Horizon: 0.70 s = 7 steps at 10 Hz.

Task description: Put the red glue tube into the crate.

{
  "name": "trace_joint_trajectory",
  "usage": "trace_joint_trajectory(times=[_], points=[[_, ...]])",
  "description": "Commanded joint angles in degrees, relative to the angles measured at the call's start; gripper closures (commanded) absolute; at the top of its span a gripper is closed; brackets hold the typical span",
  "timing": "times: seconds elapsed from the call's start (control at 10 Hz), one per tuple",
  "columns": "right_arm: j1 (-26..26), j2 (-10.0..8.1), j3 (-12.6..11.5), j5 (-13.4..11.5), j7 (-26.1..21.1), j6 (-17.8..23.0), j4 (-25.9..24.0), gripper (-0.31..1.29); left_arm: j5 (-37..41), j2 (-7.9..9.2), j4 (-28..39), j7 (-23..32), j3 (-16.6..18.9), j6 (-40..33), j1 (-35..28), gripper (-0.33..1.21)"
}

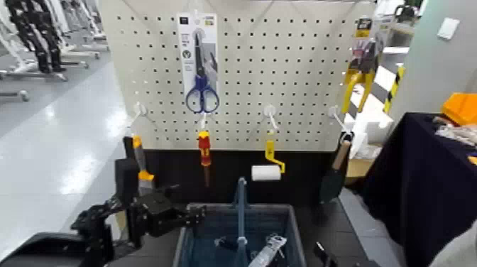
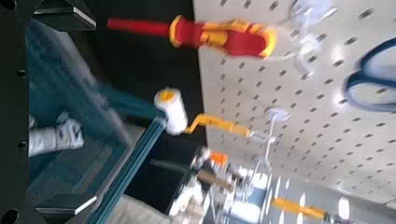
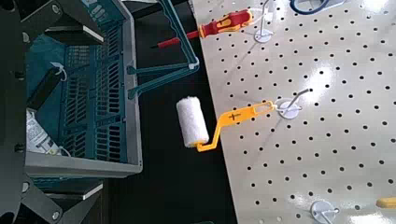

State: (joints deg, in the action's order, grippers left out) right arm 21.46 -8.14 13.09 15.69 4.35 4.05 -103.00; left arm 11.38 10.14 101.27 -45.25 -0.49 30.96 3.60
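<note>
The red glue tube [image 1: 268, 250] lies inside the crate [image 1: 294, 226], right of its upright centre handle [image 1: 240, 213]. It shows as a pale shape [image 2: 51, 138] in the left wrist view and as a white shape [image 3: 37, 131] at the crate's floor in the right wrist view. My left gripper [image 1: 195, 211] hangs at the crate's left rim, open and empty [image 2: 79, 110]. My right gripper [image 3: 93, 112] is open beside the crate's right side with nothing in it. A dark part of it [image 1: 324, 255] shows low in the head view.
Behind the crate a white pegboard [image 1: 305, 78] carries blue scissors [image 1: 201, 92], a red-and-yellow screwdriver [image 1: 204, 150], a small white paint roller [image 1: 266, 172], and other tools at left and right. At the right stands a dark-draped table [image 1: 419, 184].
</note>
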Motion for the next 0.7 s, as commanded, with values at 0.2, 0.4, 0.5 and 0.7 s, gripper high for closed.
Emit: trace_joint_trajectory(times=[0.2, 0.4, 0.5, 0.7], points=[[0.34, -0.03, -0.17, -1.19, -0.13, -0.19, -0.63, 0.20, 0.05, -3.20, 6.66, 16.78, 2.77, -14.34, -12.30, -0.17], [1.13, -0.12, -0.52, -1.89, -0.65, -0.27, -1.51, 0.20, -1.80, -7.24, 6.75, 21.96, 3.48, -20.67, -18.28, -0.17], [1.31, -0.12, -0.70, -2.33, -0.74, -0.36, -1.77, 0.20, -2.68, -8.56, 6.58, 24.16, 2.77, -24.54, -20.47, -0.17], [2.27, -0.21, -1.23, -3.47, -0.92, 0.08, -2.65, 0.20, -5.14, -11.20, 6.58, 27.76, 2.51, -28.85, -24.96, -0.15]])
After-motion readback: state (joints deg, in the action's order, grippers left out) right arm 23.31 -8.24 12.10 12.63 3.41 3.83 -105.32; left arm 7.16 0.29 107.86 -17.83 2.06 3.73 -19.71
